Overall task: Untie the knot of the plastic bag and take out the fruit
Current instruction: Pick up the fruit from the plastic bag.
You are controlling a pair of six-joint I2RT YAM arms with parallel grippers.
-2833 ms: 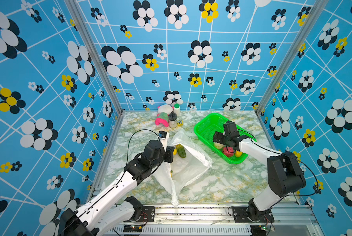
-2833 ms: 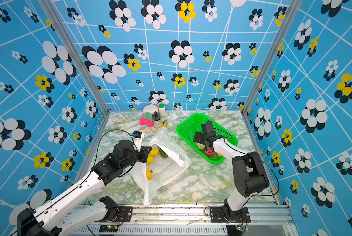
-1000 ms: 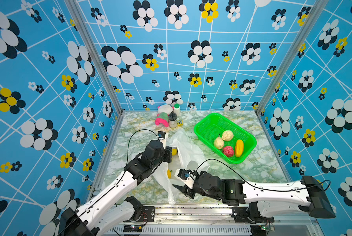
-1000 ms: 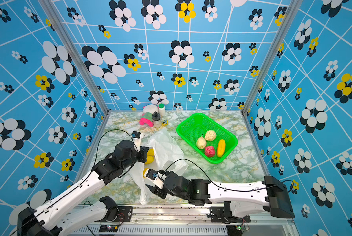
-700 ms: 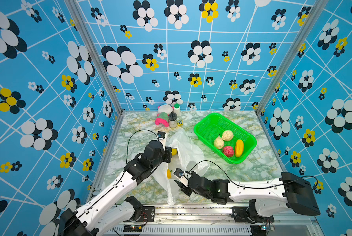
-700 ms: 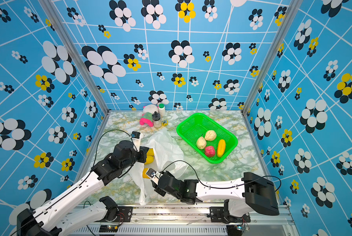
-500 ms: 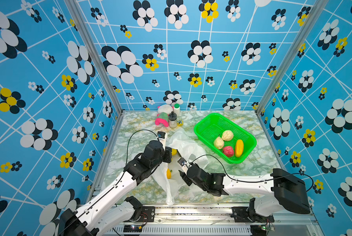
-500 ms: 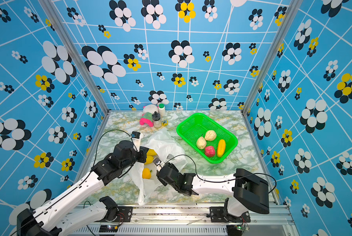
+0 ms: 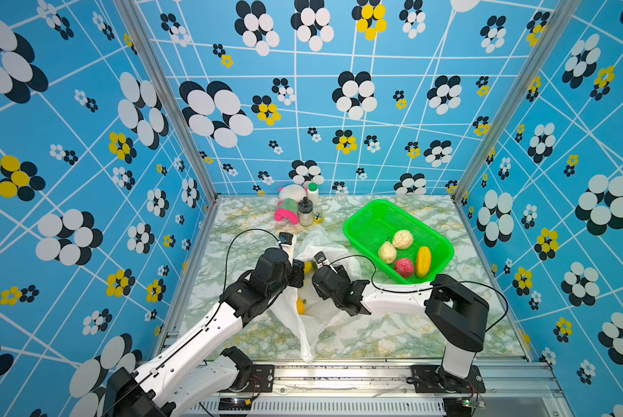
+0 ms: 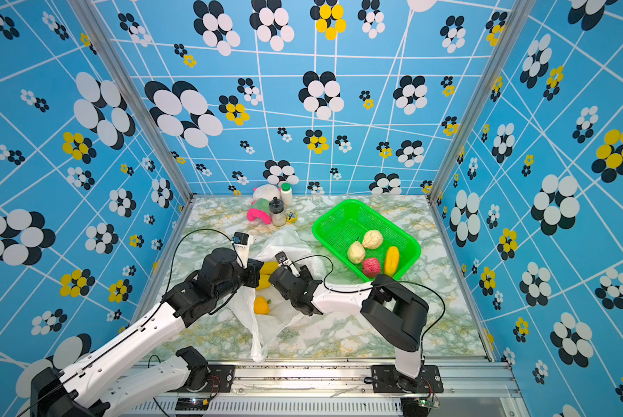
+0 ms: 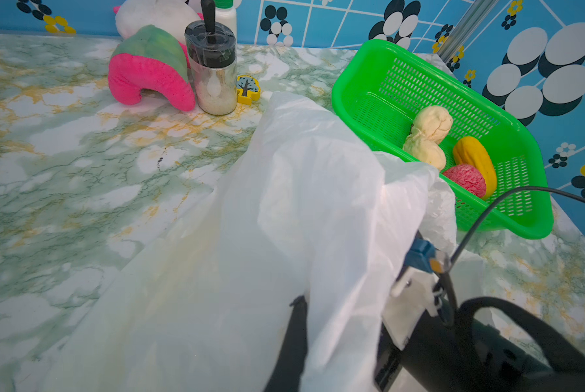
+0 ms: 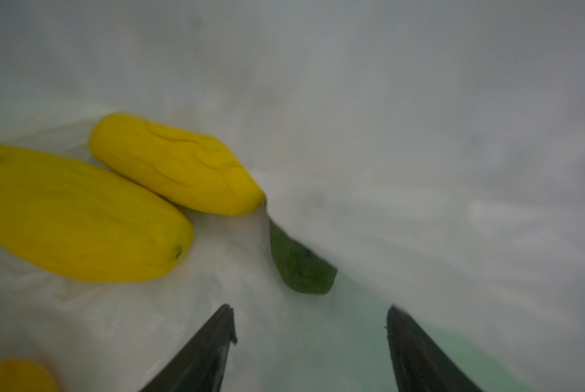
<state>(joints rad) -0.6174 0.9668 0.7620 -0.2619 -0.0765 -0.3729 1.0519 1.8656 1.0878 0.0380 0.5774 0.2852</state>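
Two yellow mangoes [image 12: 77, 217] lie inside the white bag [image 9: 317, 317], ahead and off to one side of the right gripper [image 12: 309, 309]. Its jaws stand wide apart and empty. A green fruit [image 12: 299, 264] sits just beyond the fingertips, partly under a fold. The left gripper [image 11: 301, 305] is pinched tight on the bag's rim, holding the mouth up.

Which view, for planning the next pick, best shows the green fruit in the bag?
Right wrist: the green fruit lies just ahead of the open right gripper, partly under the bag. Both top views show a sliver at most; left wrist shows only the bag's outside.
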